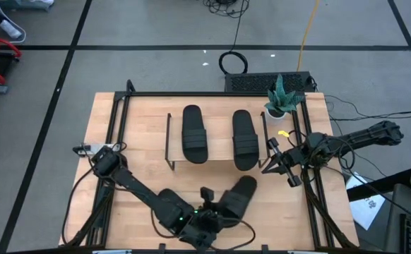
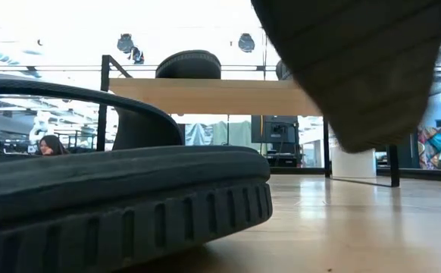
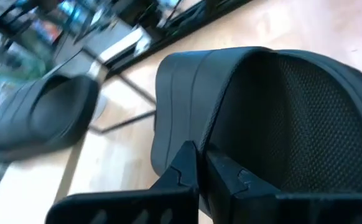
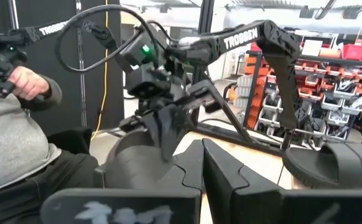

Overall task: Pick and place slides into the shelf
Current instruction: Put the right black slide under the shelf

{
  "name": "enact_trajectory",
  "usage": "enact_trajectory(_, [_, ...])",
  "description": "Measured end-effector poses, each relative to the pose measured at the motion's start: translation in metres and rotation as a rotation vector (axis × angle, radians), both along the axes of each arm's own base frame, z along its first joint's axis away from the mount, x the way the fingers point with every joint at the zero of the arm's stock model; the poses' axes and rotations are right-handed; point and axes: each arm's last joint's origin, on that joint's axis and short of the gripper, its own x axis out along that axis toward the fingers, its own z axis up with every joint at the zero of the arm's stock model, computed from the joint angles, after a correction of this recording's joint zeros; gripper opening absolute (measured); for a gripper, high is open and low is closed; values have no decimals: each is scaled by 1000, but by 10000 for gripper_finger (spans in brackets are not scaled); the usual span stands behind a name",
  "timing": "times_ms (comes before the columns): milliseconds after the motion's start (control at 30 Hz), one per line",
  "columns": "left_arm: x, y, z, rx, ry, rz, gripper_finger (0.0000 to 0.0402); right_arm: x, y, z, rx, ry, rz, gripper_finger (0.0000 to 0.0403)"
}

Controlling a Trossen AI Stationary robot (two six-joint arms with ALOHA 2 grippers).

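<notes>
Slide on wooden tabletop

Looks like a robotics lab or workshop: racks of red parts bins are lining the back wall, cables are trailing over a taped grey floor, and a seated person is gripping a controller.

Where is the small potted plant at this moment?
In the high view, the potted plant stands at the table's far right corner, just beyond the shelf's right end.
</notes>
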Motion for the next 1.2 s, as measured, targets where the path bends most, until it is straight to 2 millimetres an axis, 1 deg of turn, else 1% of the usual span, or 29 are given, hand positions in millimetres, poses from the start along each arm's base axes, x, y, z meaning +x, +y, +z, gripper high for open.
enact_trajectory(100, [-7,-2,4,-17,4,74,1,0,0,1,3,-12,0,0])
enact_trajectory(167, [-8,-1,2,-37,7,113,0,0,0,2,5,-22,0,0])
enact_trajectory(333, [-2,13,-5,-39,-10,184,0,0,0,3,6,-27,0,0])
enact_trajectory(433, [7,25,-12,-2,-10,225,0,0,0,3,6,-28,0,0])
enact_trajectory(700, [37,66,-38,21,71,282,0,0,0,2,6,-27,0,0])
enact_trajectory(767, [44,75,-44,18,65,301,0,0,0,3,6,-29,0,0])
enact_trajectory(833, [50,81,-50,20,79,295,0,0,0,3,6,-28,0,0])
enact_trajectory(933, [59,87,-55,-32,89,257,0,0,0,3,8,-25,1,0])
enact_trajectory(1033, [63,92,-55,-100,100,235,0,0,0,3,9,-26,0,0])
enact_trajectory(1200, [66,95,-56,-208,127,184,4,0,0,3,9,-26,1,0])
